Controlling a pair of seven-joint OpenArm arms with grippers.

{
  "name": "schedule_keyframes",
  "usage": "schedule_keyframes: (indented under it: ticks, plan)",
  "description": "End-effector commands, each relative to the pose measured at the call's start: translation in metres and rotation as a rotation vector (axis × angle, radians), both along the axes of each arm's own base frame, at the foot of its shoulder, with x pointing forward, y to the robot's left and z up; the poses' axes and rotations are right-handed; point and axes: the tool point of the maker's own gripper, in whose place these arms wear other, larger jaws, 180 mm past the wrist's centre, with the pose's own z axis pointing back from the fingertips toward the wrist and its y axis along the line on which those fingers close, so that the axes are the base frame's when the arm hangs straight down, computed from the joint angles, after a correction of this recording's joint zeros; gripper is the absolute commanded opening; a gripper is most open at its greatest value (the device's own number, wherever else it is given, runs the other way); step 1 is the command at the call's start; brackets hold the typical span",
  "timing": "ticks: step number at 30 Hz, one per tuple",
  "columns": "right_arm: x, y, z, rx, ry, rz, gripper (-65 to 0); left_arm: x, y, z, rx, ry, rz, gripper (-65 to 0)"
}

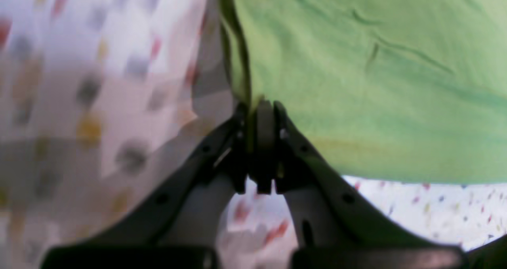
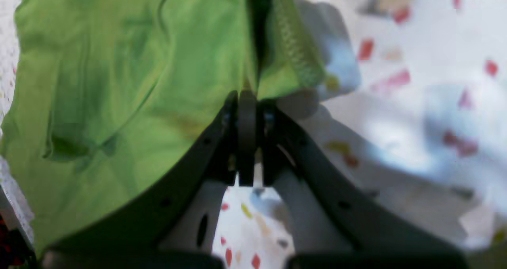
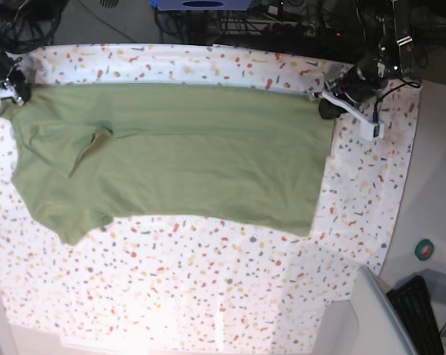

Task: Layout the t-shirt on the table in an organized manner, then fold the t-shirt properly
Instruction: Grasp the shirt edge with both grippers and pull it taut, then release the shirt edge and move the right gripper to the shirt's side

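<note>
Black gripper jaws are being shown pressed together at the front of both wrist views, each pinching an edge of the plain olive-green cotton t-shirt (image 3: 171,159). In the left wrist view the left gripper (image 1: 261,106) is clamping a dark folded edge of the fabric, with the body of the garment spreading away to one side of it. In the right wrist view the right gripper (image 2: 247,96) is gripping a bunched, stitched edge in the same manner.

In the base view the garment is being held stretched across the far part of the white flecked table (image 3: 208,296), its long axis running between the two grippers. Each arm is sitting at one far corner, so neither is nearer the free edge, which is lying toward the near side of both. A small crease is showing near the sleeve end. Any coming fold is judged to depend on both corners being carried toward that near edge together.
</note>
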Motion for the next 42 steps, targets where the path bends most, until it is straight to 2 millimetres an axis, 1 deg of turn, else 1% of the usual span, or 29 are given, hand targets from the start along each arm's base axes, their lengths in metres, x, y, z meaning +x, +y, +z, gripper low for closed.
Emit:
schedule_keyframes:
  ticks: [1,3,5,9,12,15,18,19,20,21,22,23,24,26,28,29,32,36,38,39,42]
  plan:
    - [0.001,-0.009,0.010,-0.033,-0.025,-0.002,-65.0,0.005,0.014,0.011,0.031,-0.040,0.020,-65.0]
    - [-0.006,-0.005,0.009,-0.035,-0.018,0.000,-65.0,-0.005,0.021,0.009,0.039,-0.023,0.035,-65.0]
    - [-0.007,-0.002,0.010,-0.035,-0.019,0.002,-65.0,-0.011,0.022,0.007,0.040,-0.012,0.037,-65.0]
    - [-0.009,0.007,0.007,-0.018,-0.016,-0.001,-65.0,-0.011,0.021,0.008,0.040,-0.013,0.036,-65.0]
    - [-0.015,0.006,0.008,-0.026,-0.010,0.002,-65.0,-0.010,0.020,0.008,0.040,-0.015,0.033,-65.0]
    - [-0.015,0.011,0.011,-0.030,-0.018,0.002,-65.0,-0.010,0.021,0.008,0.043,-0.015,0.032,-65.0]
    - [-0.019,0.011,0.016,-0.049,-0.022,0.007,-65.0,-0.011,0.021,0.008,0.043,-0.013,0.032,-65.0]
    - [-0.018,0.013,0.019,-0.054,-0.030,0.008,-57.8,-0.011,0.022,0.008,0.044,-0.012,0.032,-65.0]
    - [-0.016,0.016,0.022,-0.058,-0.040,0.009,-50.7,-0.011,0.024,0.008,0.046,-0.013,0.037,-62.4]
    - [-0.016,0.016,0.024,-0.063,-0.043,0.010,-45.2,-0.011,0.025,0.009,0.048,-0.014,0.040,-55.9]
    - [-0.018,0.018,0.025,-0.067,-0.044,0.011,-41.7,-0.011,0.025,0.009,0.048,-0.014,0.040,-48.9]
    - [-0.017,0.018,0.027,-0.072,-0.048,0.013,-40.5,-0.014,0.025,0.008,0.049,-0.009,0.041,-41.6]
    - [-0.017,0.017,0.029,-0.079,-0.050,0.015,-41.0,-0.014,0.026,0.009,0.050,-0.010,0.041,-33.6]
    - [-0.018,0.014,0.031,-0.088,-0.053,0.010,-41.0,-0.013,0.037,0.015,0.067,-0.026,0.066,-18.3]
    - [-0.026,0.002,0.033,-0.100,-0.048,-0.031,-40.1,-0.016,0.052,0.021,0.088,-0.035,0.106,-8.1]
    - [-0.029,0.000,0.034,-0.102,-0.048,-0.048,-40.1,-0.017,0.061,0.024,0.099,-0.042,0.126,-5.3]
    - [-0.035,-0.012,0.037,-0.121,-0.048,-0.080,-39.9,-0.021,0.089,0.033,0.136,-0.060,0.198,-4.1]
    - [-0.035,-0.013,0.037,-0.125,-0.044,-0.076,-39.9,-0.029,0.118,0.045,0.177,-0.077,0.268,-4.1]
    - [-0.033,-0.015,0.040,-0.136,-0.049,-0.072,-40.4,-0.031,0.126,0.048,0.187,-0.081,0.288,-4.1]
    - [-0.031,-0.017,0.044,-0.148,-0.058,-0.069,-40.4,-0.030,0.126,0.050,0.191,-0.088,0.285,-4.1]
    - [-0.014,-0.021,0.062,-0.194,-0.105,-0.046,-40.4,-0.021,0.121,0.062,0.203,-0.124,0.262,-4.1]
